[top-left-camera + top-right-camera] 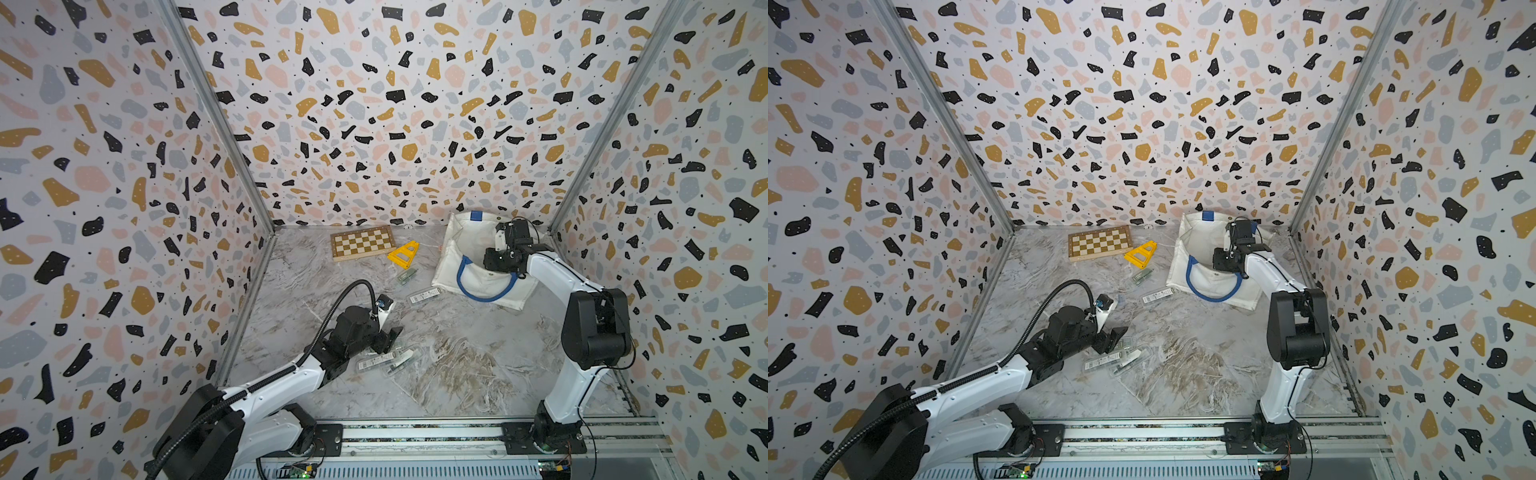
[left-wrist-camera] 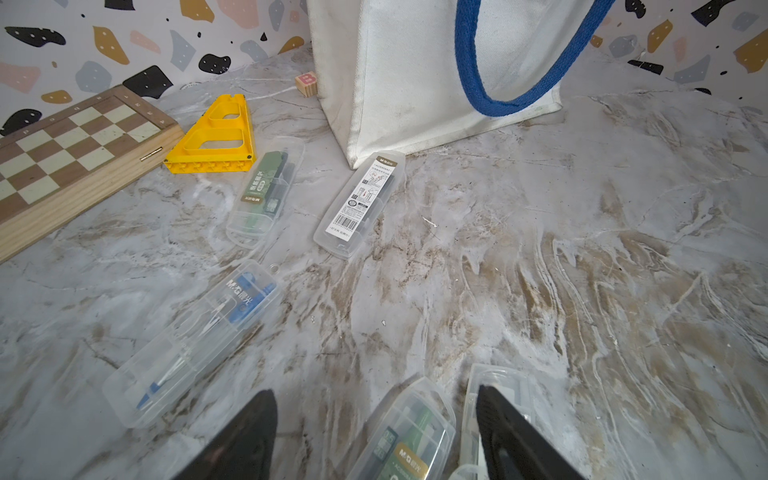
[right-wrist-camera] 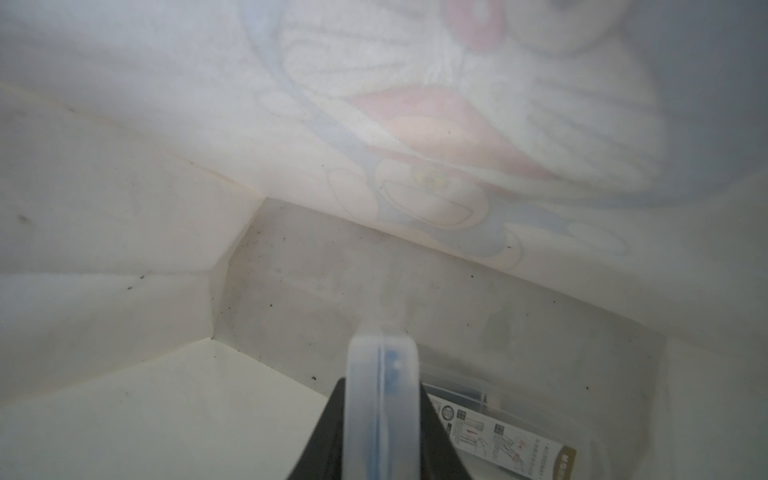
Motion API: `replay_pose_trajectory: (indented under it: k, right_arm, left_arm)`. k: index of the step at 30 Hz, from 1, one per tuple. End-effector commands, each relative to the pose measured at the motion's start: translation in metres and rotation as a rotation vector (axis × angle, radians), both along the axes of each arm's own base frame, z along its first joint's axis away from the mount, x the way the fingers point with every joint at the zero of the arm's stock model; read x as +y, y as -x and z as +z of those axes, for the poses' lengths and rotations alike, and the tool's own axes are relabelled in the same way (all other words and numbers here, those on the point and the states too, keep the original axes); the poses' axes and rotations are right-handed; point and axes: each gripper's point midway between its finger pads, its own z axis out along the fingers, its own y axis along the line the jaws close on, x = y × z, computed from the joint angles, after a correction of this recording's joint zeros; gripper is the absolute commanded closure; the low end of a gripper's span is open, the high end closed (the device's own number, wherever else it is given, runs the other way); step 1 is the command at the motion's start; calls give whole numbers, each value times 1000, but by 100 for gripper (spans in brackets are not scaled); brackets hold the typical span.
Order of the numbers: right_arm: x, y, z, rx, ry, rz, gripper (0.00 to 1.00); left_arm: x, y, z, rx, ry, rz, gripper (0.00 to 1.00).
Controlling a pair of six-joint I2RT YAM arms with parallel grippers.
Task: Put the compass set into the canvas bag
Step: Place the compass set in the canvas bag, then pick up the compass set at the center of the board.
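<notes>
Reaching into the canvas bag (image 1: 453, 266), which stands at the far right corner of the desk (image 1: 457, 374), my right arm rises from the front rail to a high elbow. From there the forearm slopes forward and the wrist dips through the bag's open mouth. My right end effector (image 3: 380, 384) pinches a clear compass set (image 3: 380, 357) edge-on, with a black finger against each flat side. I cannot tell whether its far end touches the bag's floor. A second compass case (image 3: 507, 440) lies label-up on that floor, just beside it. White canvas walls stand close all round.

My left arm stretches low over the desk with its wrist near the marble. My left end effector (image 2: 376, 390) is spread wide and holds nothing. A green-labelled case (image 2: 409, 432) lies below the gap between its fingers, and another clear case (image 2: 498, 378) lies under one finger.

Beyond them lie a blue compass case (image 2: 195, 340), a green case (image 2: 266, 191) and a white-labelled case (image 2: 359, 203), the last near the bag's bottom edge. A chessboard (image 1: 362, 243) and a yellow triangular frame (image 1: 404, 254) sit by the back wall. Bare marble spreads between my two arms.
</notes>
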Motion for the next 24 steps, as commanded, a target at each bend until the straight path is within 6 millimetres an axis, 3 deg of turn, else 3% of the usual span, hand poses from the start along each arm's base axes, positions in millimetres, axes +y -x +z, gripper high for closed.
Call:
replay_pose_trajectory:
  k: [1,5,10,16,24]
  right_arm:
    - [4,-3,12,-30,-9,4,68]
    - [3,-7,25,-53,-4,0,53]
    - [8,-12,59,-114,4,9,39]
    - [15,-9,109,-198,14,20,34]
    - [5,1,178,-312,41,-23,32]
  left_arm:
    - [-8,-5,13,-26,18,-19,24]
    - [-6,-5,13,-25,9,-13,24]
    - [-5,-6,11,-23,-6,-6,24]
    - [-1,-8,10,-25,-22,16,24]
    - [4,-9,11,46,-73,47,24]
